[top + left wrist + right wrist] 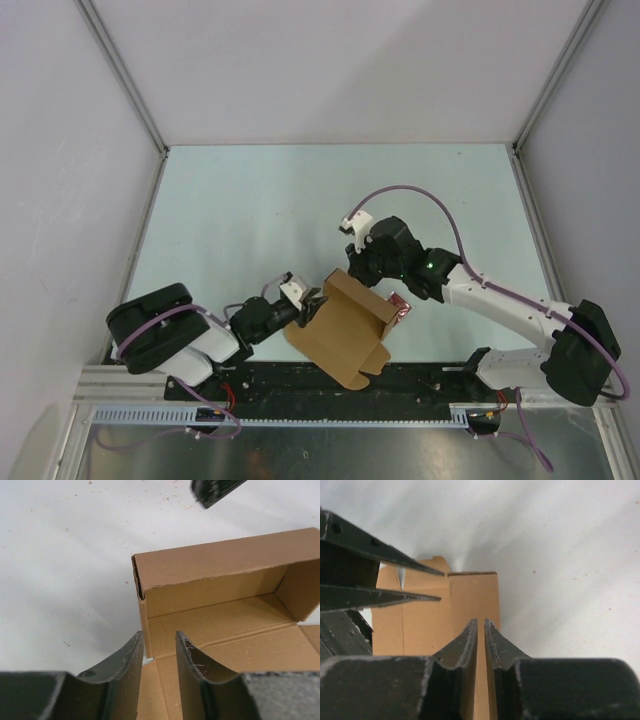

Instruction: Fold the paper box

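Soft, even light is falling from above onto the pale table, making the overhead view bright and sharp. The arms are casting only faint, diffuse shadows beside themselves. In the left wrist view the cardboard box is showing crisply, with shade darkening its inside corner, while the near left fingers are blurring. In the right wrist view the table is washing out toward white glare behind the box, and the right fingers are looking soft and grainy.

Left arm low, stretched toward centre; left gripper jaws parted. Right arm elbowed inward; right gripper nearly closed, clear of paper box wall.
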Robot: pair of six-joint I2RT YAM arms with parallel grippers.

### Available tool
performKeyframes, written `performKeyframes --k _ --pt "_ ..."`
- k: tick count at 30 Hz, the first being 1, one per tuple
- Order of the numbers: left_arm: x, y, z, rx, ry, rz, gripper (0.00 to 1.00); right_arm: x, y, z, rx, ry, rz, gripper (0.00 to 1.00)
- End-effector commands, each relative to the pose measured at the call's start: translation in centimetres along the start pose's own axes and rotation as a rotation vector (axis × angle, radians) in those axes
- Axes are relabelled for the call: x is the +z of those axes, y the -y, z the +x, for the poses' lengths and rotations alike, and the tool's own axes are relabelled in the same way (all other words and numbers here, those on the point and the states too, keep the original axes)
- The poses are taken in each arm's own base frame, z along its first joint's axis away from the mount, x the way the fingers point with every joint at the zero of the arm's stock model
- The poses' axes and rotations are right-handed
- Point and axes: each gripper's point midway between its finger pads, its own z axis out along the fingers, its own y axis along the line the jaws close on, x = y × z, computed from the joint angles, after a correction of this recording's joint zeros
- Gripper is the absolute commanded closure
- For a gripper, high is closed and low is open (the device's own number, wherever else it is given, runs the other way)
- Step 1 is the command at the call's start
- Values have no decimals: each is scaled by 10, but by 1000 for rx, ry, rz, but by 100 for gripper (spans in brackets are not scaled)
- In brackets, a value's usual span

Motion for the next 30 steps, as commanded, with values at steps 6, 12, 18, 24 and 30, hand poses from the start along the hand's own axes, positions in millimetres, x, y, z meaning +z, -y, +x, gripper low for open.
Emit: performKeyframes --k 6,12,18,24,30 --pt "-10 15 -26 -62 111 62 80 30 -19 -5 45 48 -70 93" --pt "-6 15 -22 -54 96 61 87 39 -22 10 36 -2 -71 94" --pt "-1 14 -18 -44 81 57 89 44 -22 21 36 -36 -71 94" --pt "2 8 -17 -29 78 24 94 46 -24 30 36 -60 -74 95" --pt "2 -4 -17 -25 80 -44 98 48 -24 36 35 -73 -76 95"
